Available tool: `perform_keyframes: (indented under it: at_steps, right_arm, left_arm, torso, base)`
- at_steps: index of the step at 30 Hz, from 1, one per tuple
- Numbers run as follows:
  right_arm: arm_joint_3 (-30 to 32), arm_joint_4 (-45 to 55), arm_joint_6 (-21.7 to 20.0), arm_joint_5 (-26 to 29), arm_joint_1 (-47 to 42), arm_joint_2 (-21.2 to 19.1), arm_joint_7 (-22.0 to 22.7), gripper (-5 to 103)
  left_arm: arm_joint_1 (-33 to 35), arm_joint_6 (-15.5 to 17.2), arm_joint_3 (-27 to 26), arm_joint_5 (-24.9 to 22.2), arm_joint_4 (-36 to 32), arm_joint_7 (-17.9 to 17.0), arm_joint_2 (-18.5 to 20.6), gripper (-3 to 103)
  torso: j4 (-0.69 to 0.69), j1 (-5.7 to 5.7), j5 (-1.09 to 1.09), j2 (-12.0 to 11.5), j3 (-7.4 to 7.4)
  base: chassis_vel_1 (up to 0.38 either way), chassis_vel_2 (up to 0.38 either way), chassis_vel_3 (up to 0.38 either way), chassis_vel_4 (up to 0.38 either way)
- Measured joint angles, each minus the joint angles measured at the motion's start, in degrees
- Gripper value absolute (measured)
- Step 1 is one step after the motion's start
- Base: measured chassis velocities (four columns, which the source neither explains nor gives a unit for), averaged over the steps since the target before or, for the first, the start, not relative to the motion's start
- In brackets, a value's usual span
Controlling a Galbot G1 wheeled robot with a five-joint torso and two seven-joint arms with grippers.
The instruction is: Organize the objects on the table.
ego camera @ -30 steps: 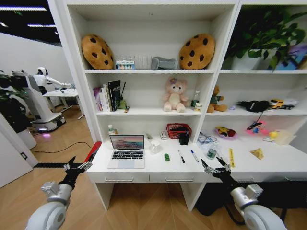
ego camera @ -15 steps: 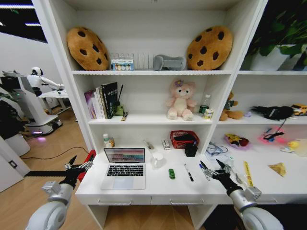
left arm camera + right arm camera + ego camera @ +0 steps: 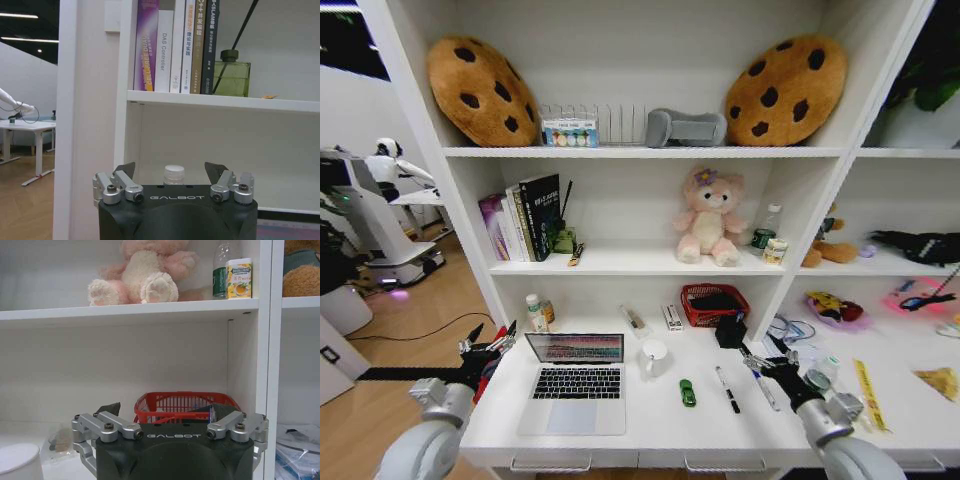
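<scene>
The left gripper [image 3: 488, 346] hangs at the left edge of the table [image 3: 650, 425], jaws spread wide and holding nothing, just left of the silver laptop [image 3: 574, 392], which sits open at the near left of the desk. The right gripper [image 3: 767, 360] hovers over the right part of the desk, jaws also released and empty, just above the blue-capped pen [image 3: 763, 389]. Left of that pen lies the marker [image 3: 727, 388], then the green toy car [image 3: 688, 393]. A red basket [image 3: 186, 407] stands at the far side, beyond the right gripper.
</scene>
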Motion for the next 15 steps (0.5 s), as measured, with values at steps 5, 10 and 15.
perform_keyframes:
  at_steps: [5,10,15]
  right_arm:
    - [-0.82,-0.88,0.96,-1.16,-0.85,1.13,-0.08,100]
    - [-1.04,-1.44,1.76,-1.49,-1.25,2.13,-0.17,100]
    - [-0.99,-2.61,2.53,-1.48,-1.47,2.5,-0.2,100]
  left_arm:
    - [1.37,1.02,0.12,-0.02,-1.3,1.31,8.71,59]
    - [1.41,1.44,1.45,-1.66,-1.39,2.06,22.19,43]
    - [-2.35,2.41,7.7,-4.34,-1.1,1.95,32.94,21]
  torso:
    - [0.01,-0.05,0.02,0.03,-0.01]
    - [0.0,-0.02,0.04,0.02,0.0]
    - [-0.01,0.02,0.02,0.01,0.01]
  base:
    - [0.014,-0.024,-0.034,0.025]
    - [0.0,0.0,0.0,0.0]
    - [0.0,0.0,0.0,0.0]
